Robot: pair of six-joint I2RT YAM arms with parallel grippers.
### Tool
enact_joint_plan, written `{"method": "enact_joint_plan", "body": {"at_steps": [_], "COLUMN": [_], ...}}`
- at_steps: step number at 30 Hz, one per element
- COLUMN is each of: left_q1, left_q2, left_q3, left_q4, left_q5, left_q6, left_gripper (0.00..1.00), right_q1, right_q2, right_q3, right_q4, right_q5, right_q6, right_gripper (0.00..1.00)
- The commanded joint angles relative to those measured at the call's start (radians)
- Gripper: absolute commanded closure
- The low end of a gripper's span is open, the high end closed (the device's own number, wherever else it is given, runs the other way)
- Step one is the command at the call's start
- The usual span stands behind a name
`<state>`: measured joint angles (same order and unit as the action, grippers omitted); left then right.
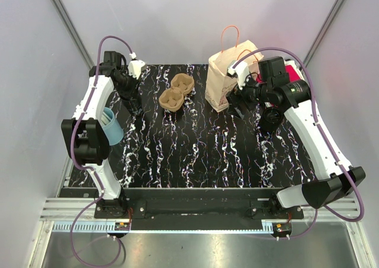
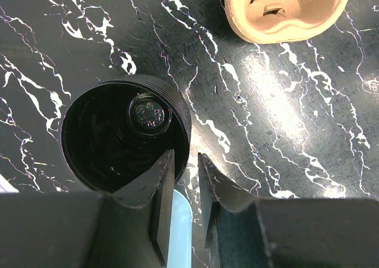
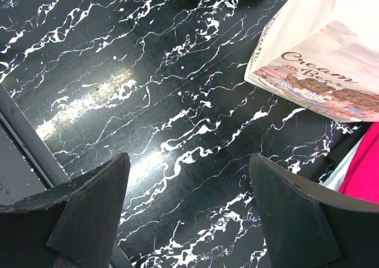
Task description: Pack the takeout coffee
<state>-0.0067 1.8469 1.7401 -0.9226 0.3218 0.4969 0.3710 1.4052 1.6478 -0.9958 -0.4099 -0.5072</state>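
- Left gripper (image 2: 185, 157) is closest; jaws a little apart; pinching or not, I cannot tell
- Nothing looks packed yet; cup tray (image 2: 284, 10) is empty; paper bag (image 1: 228, 78) stands waiting
- Black cup (image 2: 118, 138) sits at the left gripper's 10 o'clock, its rim between the jaws; tray at 1 o'clock
- Right gripper (image 3: 189, 161) is wide apart, holding nothing

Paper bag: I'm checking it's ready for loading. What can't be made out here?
- Paper bag inside: top view shows only part of its inner walls, not the bottom; right wrist view's edge cuts it.
- Pink item: cut by right wrist view's edge; the right arm partly hides it from above.
- Black cup: whether the left tool pinches its rim; its own fingers cover the contact, left wrist view.
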Motion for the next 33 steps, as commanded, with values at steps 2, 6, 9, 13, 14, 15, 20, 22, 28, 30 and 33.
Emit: {"method": "enact_joint_plan", "body": {"at_steps": [2, 6, 9, 13, 14, 15, 20, 22, 28, 30, 33], "left_q1": [0.005, 0.005, 0.005, 0.005, 0.005, 0.005, 0.005, 0.005, 0.005, 0.005, 0.005], "left_q2": [0.008, 0.015, 0.021, 0.025, 0.025, 0.026, 0.026, 0.023, 0.017, 0.015, 0.012], "left_q3": [-0.002, -0.004, 0.001, 0.004, 0.003, 0.007, 0.007, 0.006, 0.009, 0.010, 0.015], "left_q4": [0.030, 0.028, 0.030, 0.028, 0.028, 0.031, 0.031, 0.031, 0.031, 0.031, 0.031], "left_q5": [-0.004, -0.010, -0.010, -0.009, -0.010, -0.012, -0.017, -0.017, -0.012, -0.012, -0.012], "left_q6": [0.008, 0.008, 0.008, 0.006, 0.005, 0.005, 0.003, 0.002, 0.000, 0.000, -0.001], "left_gripper": [0.76, 0.75, 0.75, 0.76, 0.77, 0.77, 0.87, 0.89, 0.94, 0.99, 1.00], "right_q1": [0.002, 0.002, 0.002, 0.002, 0.002, 0.000, 0.000, 0.000, 0.002, 0.002, 0.000], "right_q2": [-0.032, -0.031, -0.031, -0.029, -0.029, -0.028, -0.026, -0.026, -0.025, -0.025, -0.023], "right_q3": [-0.002, -0.003, -0.003, -0.002, -0.002, -0.002, -0.002, 0.001, 0.003, 0.004, 0.006], "right_q4": [0.034, 0.033, 0.036, 0.034, 0.036, 0.036, 0.034, 0.036, 0.034, 0.034, 0.034], "right_q5": [-0.006, -0.009, -0.010, -0.010, -0.010, -0.009, -0.009, -0.009, -0.012, -0.010, -0.012], "right_q6": [0.007, 0.007, 0.009, 0.007, 0.009, 0.007, 0.007, 0.006, 0.006, 0.006, 0.006], "right_gripper": [0.12, 0.12, 0.12, 0.12, 0.12, 0.12, 0.12, 0.12, 0.12, 0.12, 0.12]}}
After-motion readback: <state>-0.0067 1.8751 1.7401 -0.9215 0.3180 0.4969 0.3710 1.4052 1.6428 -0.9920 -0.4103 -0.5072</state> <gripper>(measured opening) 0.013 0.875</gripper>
